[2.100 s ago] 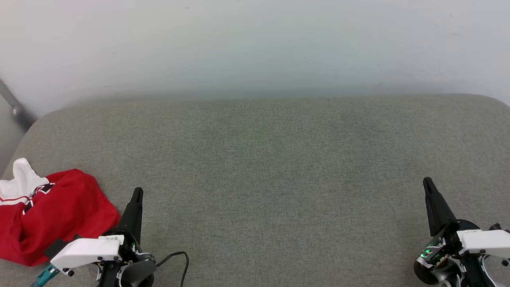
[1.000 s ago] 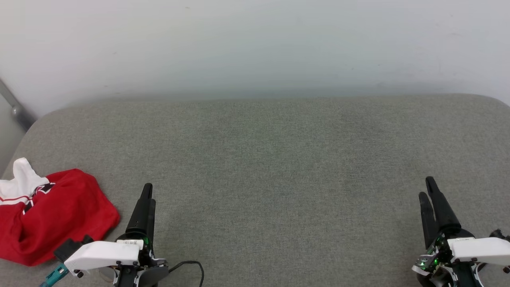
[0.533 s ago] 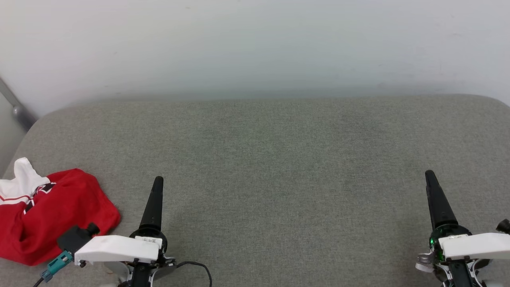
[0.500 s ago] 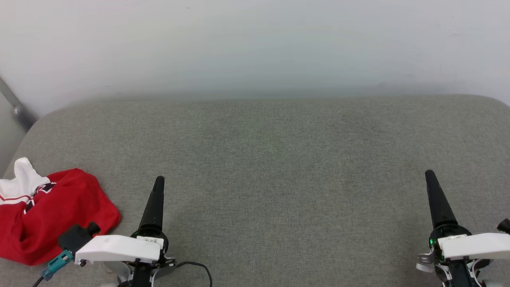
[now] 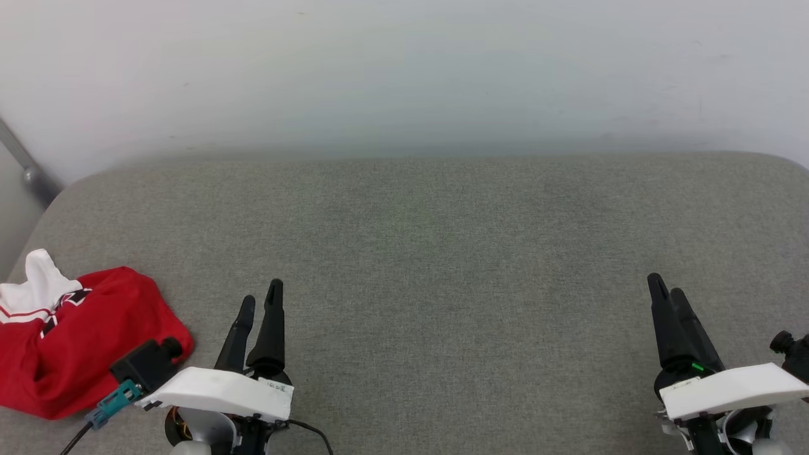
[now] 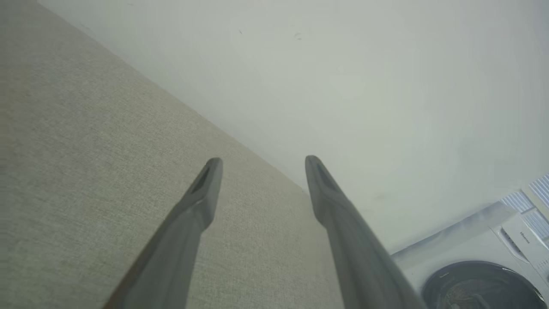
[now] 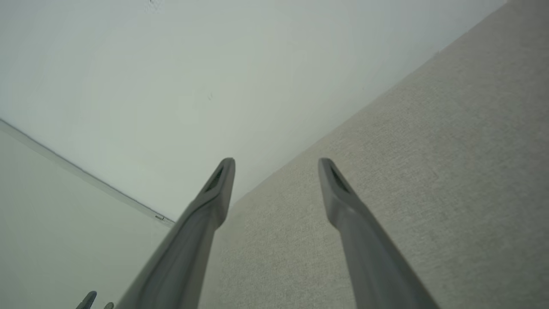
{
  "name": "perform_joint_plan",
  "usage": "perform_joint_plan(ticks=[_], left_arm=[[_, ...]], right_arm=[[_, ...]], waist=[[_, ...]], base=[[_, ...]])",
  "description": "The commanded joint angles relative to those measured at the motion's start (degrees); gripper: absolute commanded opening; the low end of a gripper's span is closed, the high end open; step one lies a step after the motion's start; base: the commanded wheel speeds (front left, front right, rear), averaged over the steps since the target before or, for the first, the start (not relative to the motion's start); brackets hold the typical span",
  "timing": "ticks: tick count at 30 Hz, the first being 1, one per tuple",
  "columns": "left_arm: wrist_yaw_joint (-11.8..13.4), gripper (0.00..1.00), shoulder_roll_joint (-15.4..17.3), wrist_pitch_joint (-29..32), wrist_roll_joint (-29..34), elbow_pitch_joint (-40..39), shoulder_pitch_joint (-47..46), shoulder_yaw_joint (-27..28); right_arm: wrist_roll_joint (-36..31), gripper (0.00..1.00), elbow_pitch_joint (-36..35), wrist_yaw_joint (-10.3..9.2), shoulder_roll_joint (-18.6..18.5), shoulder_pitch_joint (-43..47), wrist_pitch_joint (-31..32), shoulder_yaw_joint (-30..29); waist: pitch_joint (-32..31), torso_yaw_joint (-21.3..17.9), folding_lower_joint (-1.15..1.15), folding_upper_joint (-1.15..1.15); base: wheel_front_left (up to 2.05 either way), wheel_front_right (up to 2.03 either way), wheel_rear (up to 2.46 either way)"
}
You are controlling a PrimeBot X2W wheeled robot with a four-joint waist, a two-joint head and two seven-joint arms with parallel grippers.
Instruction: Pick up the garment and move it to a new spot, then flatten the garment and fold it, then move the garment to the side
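Both jaws wide, empty: left just right of the shirt (image 5: 82,341), right well off to its right. Shirt crumpled at worktop (image 5: 417,253) left-front edge. Risk: one-layer pinch drags it over the edge; wrist connector (image 5: 117,398) could snag fabric.

Our left gripper (image 5: 261,292): low at our left, two dark fingers (image 5: 270,328) pointing forward, jaws spread wide. Our right gripper (image 5: 665,285): low at our right, same pose, jaws likewise spread. Our wrist casings, left (image 5: 221,393) and right (image 5: 727,387): white, behind each gripper.
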Motion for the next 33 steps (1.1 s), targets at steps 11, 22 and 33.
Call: perform_joint_plan(ticks=[11,22,33], left_arm=[[1.2,1.00,0.9,-2.2,13.1,-1.0,0.1,-2.4],[2.8,1.00,1.8,-3.9,21.6,-1.0,0.0,-4.4],[4.4,1.00,2.8,-5.5,28.5,-0.3,-0.1,-6.4]], right_arm=[[-14.6,1.00,-3.5,-0.01,0.2,0.5,1.0,-0.1],[-24.4,1.00,-6.6,-0.01,0.7,1.6,2.0,-0.7],[-32.0,1.00,-7.8,-0.01,0.8,2.3,2.4,-0.8]], waist=[[-0.4,0.1,0.00,0.00],[-0.4,0.2,0.00,0.00],[-0.6,0.4,0.00,0.00]], base=[[0.00,0.00,0.00],[0.00,0.00,0.00],[0.00,0.00,0.00]])
